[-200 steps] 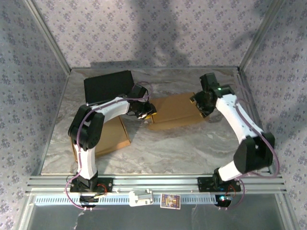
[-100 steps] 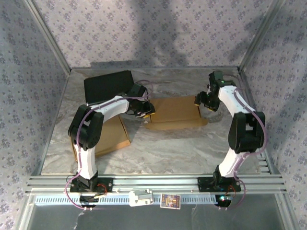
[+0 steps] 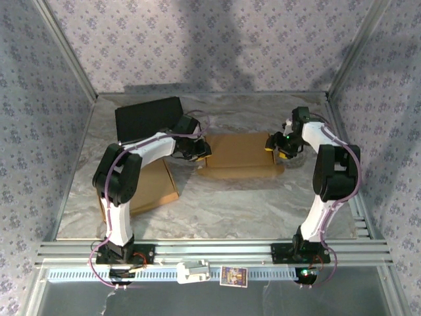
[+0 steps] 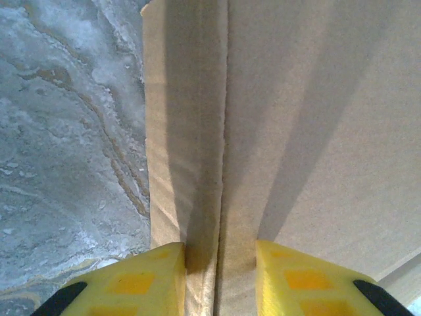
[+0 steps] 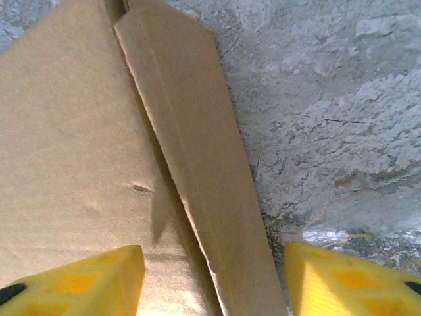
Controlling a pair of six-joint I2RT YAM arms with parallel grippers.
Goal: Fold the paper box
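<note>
Flat on the bench (image 3: 217, 204), a little toward 12 o'clock of centre, the paper box (image 3: 240, 155): an unfolded sheet of plain brown card, matte, roughly rectangular, with a narrow strip along its 6 o'clock edge.

At the sheet's 9 o'clock end, touching it, the left gripper (image 3: 197, 150). From the left wrist, blocky yellow plastic fingertips (image 4: 131, 286) with black insets, apart by a narrow gap and astride a straight seam (image 4: 223, 164) in the card. At 9 o'clock of that seam, a narrow band with faint rippled corrugation. At 3 o'clock of it, a broad, smooth, fibrous panel crossed by soft shadows.

At the sheet's 3 o'clock end, the right gripper (image 3: 279, 141). From the right wrist, the same yellow tips spread wide, one over the main panel and one over bare bench. Between them a long tapering flap (image 5: 197, 164), angled at its far tip and slightly ragged along the cut edge, lifted just enough to shade the panel beside it. On that panel, a small dark nick (image 5: 141, 188).

Bench surface grey and marble-patterned, with whitish veins and thin rust-coloured streaks.

At 10 o'clock of the bench, a matte black rectangular slab (image 3: 148, 117). At 8 o'clock, a second brown card piece (image 3: 161, 187), flat. Along the 6 o'clock edge, a ribbed aluminium rail (image 3: 210, 251). Behind and to both sides, walls (image 3: 197, 39) in pale floral-print paper.
</note>
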